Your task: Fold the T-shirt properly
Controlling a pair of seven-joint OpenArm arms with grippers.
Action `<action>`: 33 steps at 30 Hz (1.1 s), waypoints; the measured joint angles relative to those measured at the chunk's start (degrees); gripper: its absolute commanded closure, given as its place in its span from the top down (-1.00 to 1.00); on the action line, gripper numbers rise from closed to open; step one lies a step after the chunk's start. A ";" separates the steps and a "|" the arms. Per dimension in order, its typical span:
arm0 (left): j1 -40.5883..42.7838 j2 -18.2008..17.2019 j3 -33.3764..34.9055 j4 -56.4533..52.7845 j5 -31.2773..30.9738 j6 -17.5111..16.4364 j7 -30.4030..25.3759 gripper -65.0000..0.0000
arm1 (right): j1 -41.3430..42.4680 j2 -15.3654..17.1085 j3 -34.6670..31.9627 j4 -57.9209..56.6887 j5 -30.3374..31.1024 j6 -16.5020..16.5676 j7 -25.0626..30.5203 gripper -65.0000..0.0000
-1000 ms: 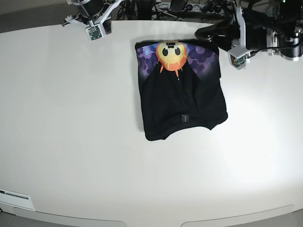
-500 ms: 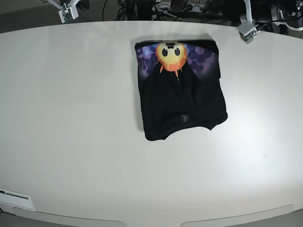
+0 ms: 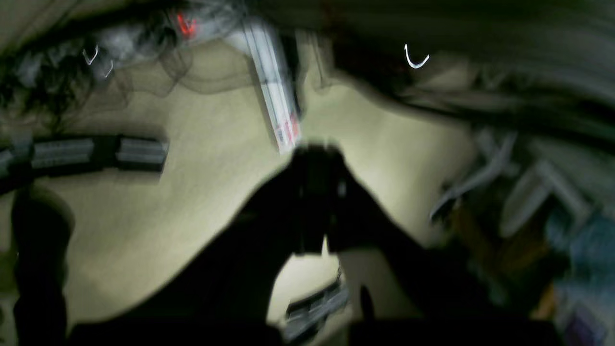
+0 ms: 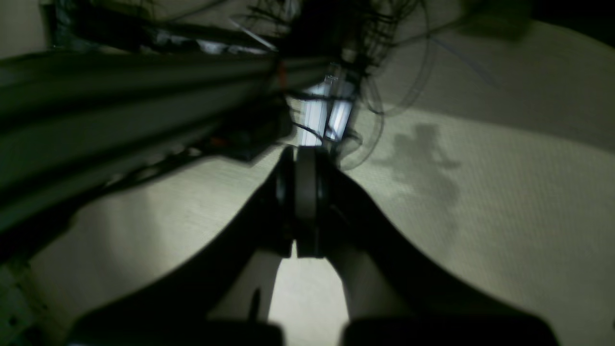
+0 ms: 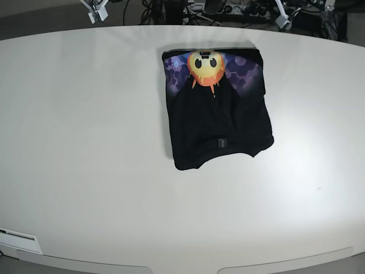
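The black T-shirt (image 5: 218, 111) lies folded into a rough rectangle on the white table (image 5: 85, 142), towards the far middle. Its sun-face print (image 5: 205, 67) over purple hexagons shows along the far edge, and a small label shows near the front edge. Both arms are pulled back beyond the far table edge, well away from the shirt. Only a tip of the right arm (image 5: 97, 11) and of the left arm (image 5: 283, 21) shows in the base view. My left gripper (image 3: 314, 156) and my right gripper (image 4: 303, 161) are shut and empty. The left wrist view is blurred.
Cables and dark equipment (image 5: 217, 8) line the far side behind the table. A white label (image 5: 20, 240) sits at the front left edge. The wrist views show floor, cables and frame rails, not the shirt.
Both arms have pulled back and down from beside the shirt's far corners to beyond the far table edge. The folded shirt has not moved.
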State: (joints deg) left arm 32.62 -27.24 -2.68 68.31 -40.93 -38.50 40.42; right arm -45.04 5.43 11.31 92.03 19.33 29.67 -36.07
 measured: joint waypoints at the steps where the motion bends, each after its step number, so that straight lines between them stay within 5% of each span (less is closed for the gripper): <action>1: -2.36 1.20 0.70 -4.63 3.41 -0.17 -3.65 -1.00 | 1.97 0.50 -0.02 -4.07 -0.15 0.20 1.33 -1.00; 4: -8.83 4.57 2.05 -17.27 12.13 0.09 -14.36 -1.00 | 7.26 2.23 0.11 -15.96 -2.80 1.88 3.80 -1.00; 9: -14.56 4.98 5.27 -27.91 21.09 0.81 -22.69 -1.00 | 12.41 5.57 0.07 -28.61 -3.61 1.90 8.33 -1.00; 11: -14.69 4.57 7.28 -29.03 22.38 5.14 -22.88 -1.00 | 12.28 6.32 0.11 -31.19 -5.35 1.88 11.47 -1.00; 16: -13.27 5.51 14.56 -32.76 26.97 14.36 -36.26 -1.00 | 12.24 6.43 -0.02 -37.94 -12.76 -1.62 22.38 -1.00; 19: -14.21 7.74 18.49 -34.69 31.58 21.18 -42.40 -1.00 | 15.28 6.38 -3.41 -43.01 -16.41 -6.49 30.27 -1.00; 23: -17.35 12.39 22.84 -37.55 31.95 27.67 -43.95 -1.00 | 21.94 5.49 -10.82 -51.36 -18.23 -12.94 32.00 -1.00; 26: -18.93 15.61 24.65 -38.91 32.00 27.78 -44.41 -1.00 | 24.96 3.37 -15.91 -56.50 -18.36 -17.84 32.20 -1.00; 33: -18.64 18.05 25.16 -39.45 31.06 28.00 -44.11 -1.00 | 24.90 -0.35 -20.46 -57.88 -24.00 -20.98 33.14 -1.00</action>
State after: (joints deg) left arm 13.98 -9.19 22.48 28.86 -9.87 -10.50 -3.68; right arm -20.14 5.08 -9.15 34.15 -4.67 8.69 -2.94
